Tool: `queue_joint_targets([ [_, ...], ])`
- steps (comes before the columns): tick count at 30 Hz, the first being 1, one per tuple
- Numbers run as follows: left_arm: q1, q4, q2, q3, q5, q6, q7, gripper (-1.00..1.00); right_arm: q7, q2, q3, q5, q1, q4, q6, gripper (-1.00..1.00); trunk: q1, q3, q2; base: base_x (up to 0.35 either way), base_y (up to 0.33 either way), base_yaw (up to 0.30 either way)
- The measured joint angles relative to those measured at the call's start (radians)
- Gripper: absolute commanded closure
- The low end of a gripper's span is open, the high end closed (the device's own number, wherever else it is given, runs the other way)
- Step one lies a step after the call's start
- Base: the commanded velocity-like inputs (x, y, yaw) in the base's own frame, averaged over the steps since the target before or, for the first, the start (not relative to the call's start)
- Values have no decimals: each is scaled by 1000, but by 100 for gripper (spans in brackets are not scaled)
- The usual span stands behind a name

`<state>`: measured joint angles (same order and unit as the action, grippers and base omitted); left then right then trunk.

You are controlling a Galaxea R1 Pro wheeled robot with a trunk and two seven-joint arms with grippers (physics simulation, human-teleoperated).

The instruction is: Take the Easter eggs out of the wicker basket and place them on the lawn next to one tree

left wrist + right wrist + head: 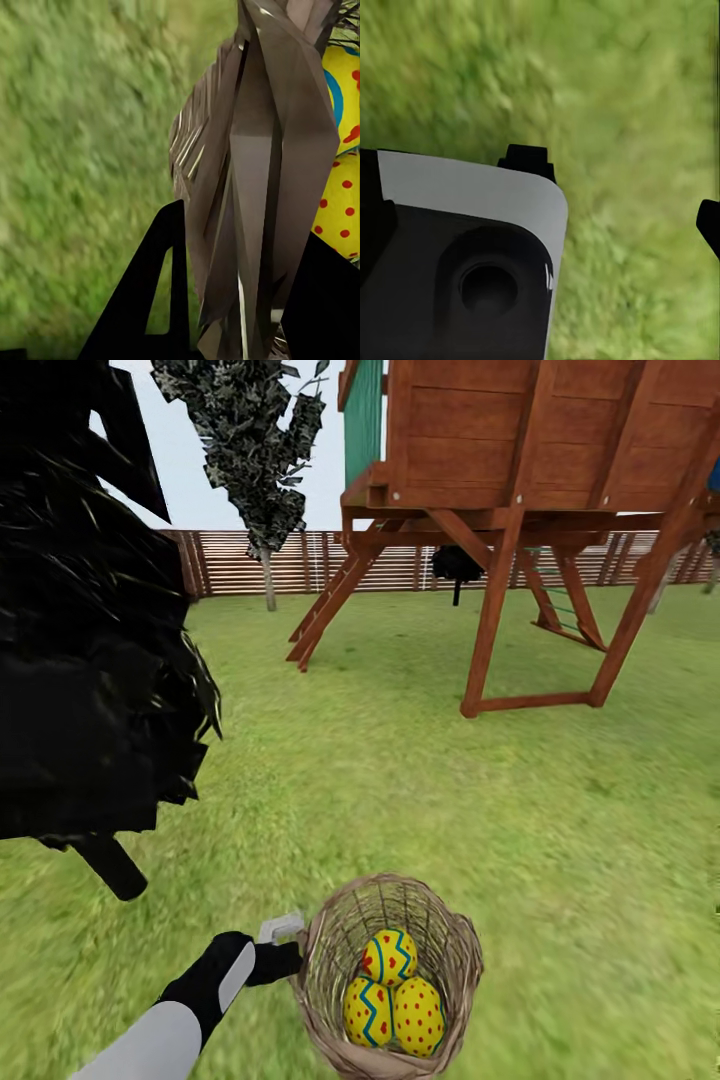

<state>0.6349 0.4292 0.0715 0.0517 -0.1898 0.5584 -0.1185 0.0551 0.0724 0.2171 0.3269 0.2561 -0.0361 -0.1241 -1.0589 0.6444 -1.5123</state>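
Note:
The wicker basket is at the bottom centre of the head view, over the lawn. Inside it lie three Easter eggs, yellow with red dots and blue zigzag bands: one on top, two below. My left gripper is shut on the basket's rim; in the left wrist view its black fingers straddle the wicker wall, with an egg behind. A tree with a pale trunk stands far off by the fence. My right gripper hangs open over grass.
A black cypress-like tree looms close on the left. A wooden play structure on slanted legs stands ahead to the right. A slatted fence closes the garden at the back. Open grass lies between them.

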Motion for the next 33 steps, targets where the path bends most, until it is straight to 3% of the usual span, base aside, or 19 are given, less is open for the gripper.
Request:
queue_joint_targets([
  [8, 0, 0, 0, 0, -7, 1, 0, 100, 0, -3, 0, -2, 0, 1, 0, -100, 0, 0, 0, 318, 0, -232],
  [29, 0, 1, 0, 0, -1, 0, 0, 100, -9, -1, 0, 5, 0, 3, 0, -100, 0, 0, 0, 319, -13, 0],
  [33, 0, 2, 0, 1, -4, 1, 0, 100, -11, -3, 0, 6, 0, 4, 0, -100, 0, 0, 0, 319, -74, 177],
])
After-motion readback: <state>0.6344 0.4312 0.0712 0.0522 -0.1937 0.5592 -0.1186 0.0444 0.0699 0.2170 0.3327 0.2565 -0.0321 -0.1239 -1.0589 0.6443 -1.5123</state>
